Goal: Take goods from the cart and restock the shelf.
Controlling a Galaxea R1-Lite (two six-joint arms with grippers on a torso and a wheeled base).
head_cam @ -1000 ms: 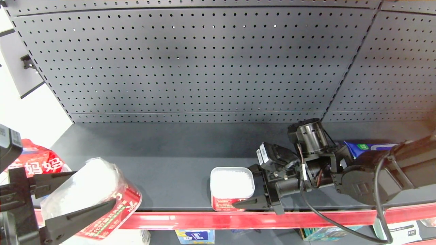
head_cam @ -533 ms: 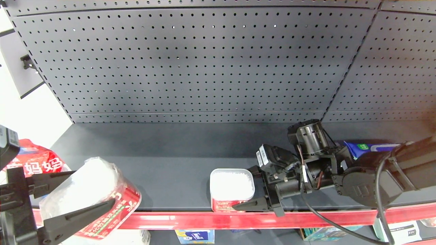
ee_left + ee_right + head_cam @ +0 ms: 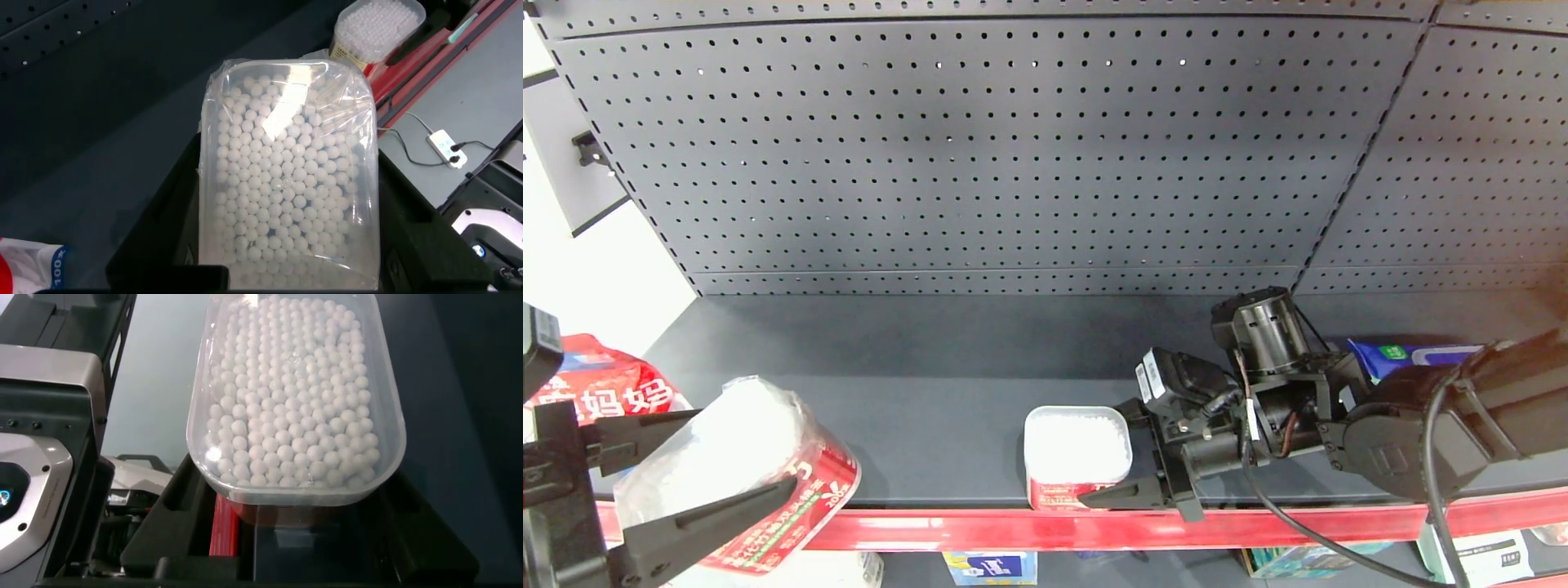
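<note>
At the far left end of the red rail, which runs along the front edge of the shelf, we see a red bag on the shelf's left end, behind the rail. Just beside it, the left end effector is closed around a clear pack of white beads with a red label. One dark finger lies along each side, and the pack sits tilted over the rail's left end, partly above the shelf corner. In the left wrist view the same pack sits between the two fingers. Behind the rail, the dark grey shelf runs back to a pegboard back. Near the middle of the rail, a tub of white beads stands upright on the shelf, touching its front edge right behind the rail. The right end effector grips it from the right with a finger on either side. Below the rail here, a blue-and-white box sits on a lower level. Toward the rail's right end and farther back, a blue packet lies on the shelf, partly hidden by the right arm.
</note>
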